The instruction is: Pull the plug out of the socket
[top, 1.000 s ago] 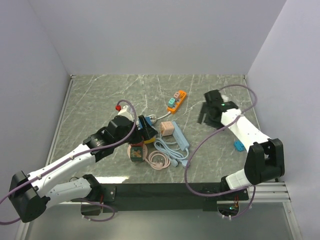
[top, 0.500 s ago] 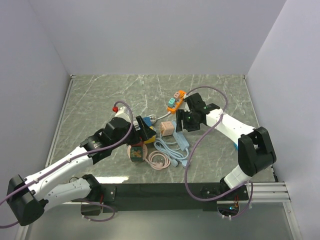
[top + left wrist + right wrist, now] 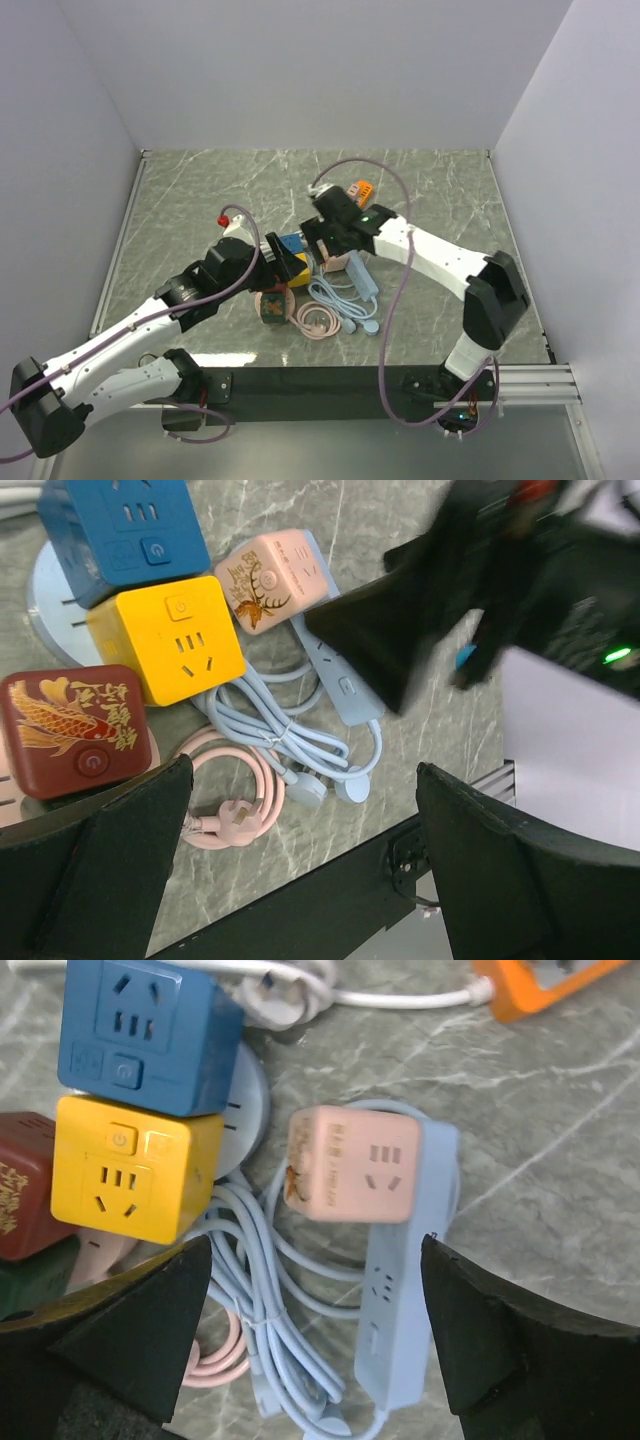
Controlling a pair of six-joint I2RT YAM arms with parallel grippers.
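**Approach over the plug, grasp not yet made**

Hovering the right gripper (image 3: 315, 1248) just above the pink cube plug (image 3: 350, 1165), fingers spread wide, gripping nothing. Holding the left gripper (image 3: 305, 770) over the same cluster, likewise spread and empty.

Judging the step as final approach. Next move calling for lowering, straddling two opposite side faces of the cube, clamping, then probably pulling straight up, perhaps pinning the strip with the left gripper.

Finding the plug seated on the far end of the light blue power strip (image 3: 400, 1300), overhanging one edge, near the yellow cube (image 3: 135, 1165). Noting its socket holes facing up; near-square, no clear long axis. Reading the strip's length as running from the plug toward the near side, slightly rightward.
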